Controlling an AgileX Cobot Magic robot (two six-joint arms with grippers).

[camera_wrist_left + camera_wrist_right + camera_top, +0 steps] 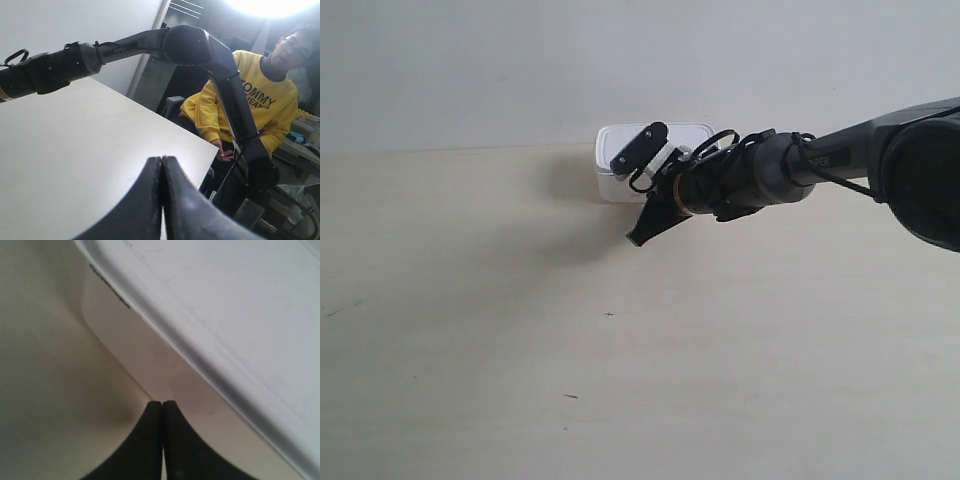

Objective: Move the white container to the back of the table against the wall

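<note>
The white container [618,178] stands at the far edge of the table [520,350], right by the wall [520,70]; I cannot tell whether it touches the wall. The arm at the exterior view's right, my right arm, reaches over its front and hides part of it. My right gripper [638,237] is shut, with nothing between its fingers. In the right wrist view the right gripper [162,402] has its tips at the container's side wall [135,350], below the rimmed lid [240,305]. My left gripper [162,160] is shut and empty, low over the table [75,150], out of the exterior view.
In the left wrist view the right arm [200,55] spans the table, and a person in a yellow sweatshirt [260,100] sits past the table's edge [200,145]. A few tiny dark specks [570,396] mark the tabletop.
</note>
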